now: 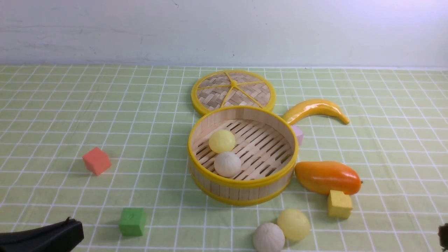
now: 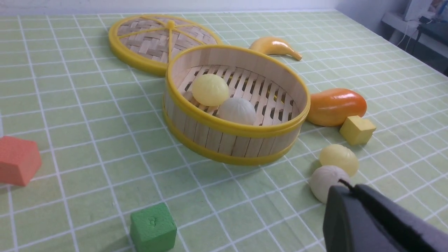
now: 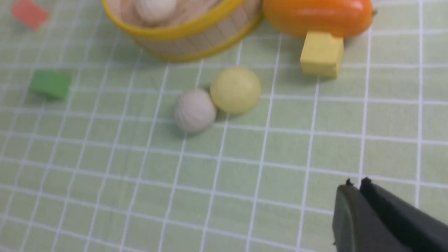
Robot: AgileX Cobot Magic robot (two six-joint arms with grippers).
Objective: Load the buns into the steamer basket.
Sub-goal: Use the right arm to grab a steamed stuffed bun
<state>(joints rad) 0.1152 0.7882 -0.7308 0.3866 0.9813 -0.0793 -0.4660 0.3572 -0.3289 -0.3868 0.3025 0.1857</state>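
Note:
The steamer basket stands mid-table with a pale yellow bun and an off-white bun on its slotted floor. Two more buns lie on the cloth in front of it, touching: a pale yellow one and an off-white pleated one. My left gripper is shut and empty, raised at the front left, its tip overlapping the off-white bun in the left wrist view. Only an edge of my right gripper shows at the front right; it is shut, empty, well short of the loose buns.
The woven lid lies behind the basket. A banana and an orange mango sit to its right, with a yellow cube against the mango. A red cube and a green cube lie at the left.

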